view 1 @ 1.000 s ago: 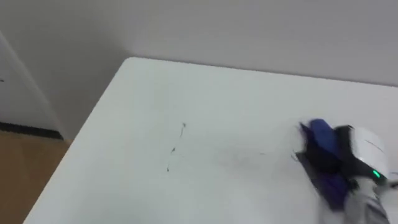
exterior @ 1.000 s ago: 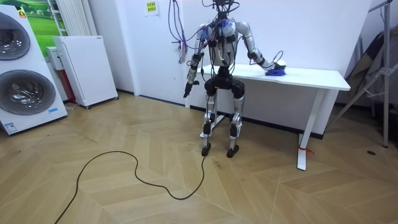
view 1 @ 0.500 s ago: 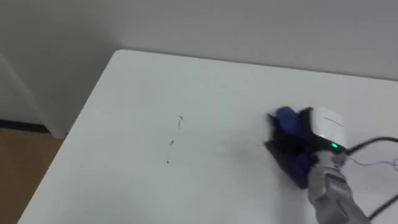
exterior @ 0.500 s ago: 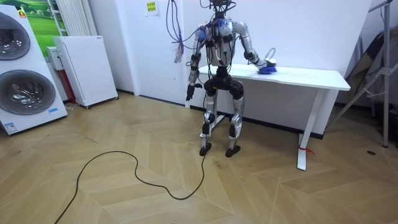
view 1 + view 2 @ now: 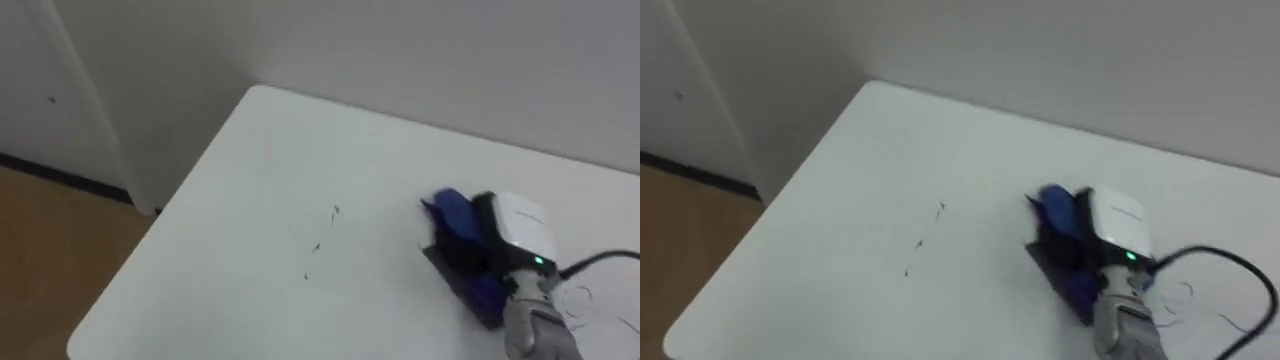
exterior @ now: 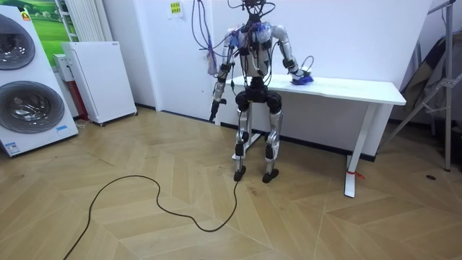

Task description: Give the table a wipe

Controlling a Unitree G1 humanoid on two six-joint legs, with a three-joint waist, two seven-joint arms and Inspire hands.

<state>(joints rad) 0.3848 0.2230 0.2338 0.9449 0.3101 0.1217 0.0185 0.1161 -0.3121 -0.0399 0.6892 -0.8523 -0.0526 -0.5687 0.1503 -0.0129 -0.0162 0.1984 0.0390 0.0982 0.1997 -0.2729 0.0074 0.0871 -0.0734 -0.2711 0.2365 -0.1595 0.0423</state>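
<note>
Room view: the robot stands at the end of the one white table (image 6: 361, 88) that lies toward the room view's left. Two stacked washing machines (image 6: 29, 101) and one white cabinet (image 6: 97, 79) stand well apart from it, further left. Its left hand (image 6: 213, 110) hangs at its side, too small to read. The right hand (image 5: 515, 232) lies on the single blue cloth (image 5: 450, 212) on the tabletop; I cannot tell whether the fingers grip it. Three small dark marks (image 5: 322, 243) sit left of the cloth, apart from it.
</note>
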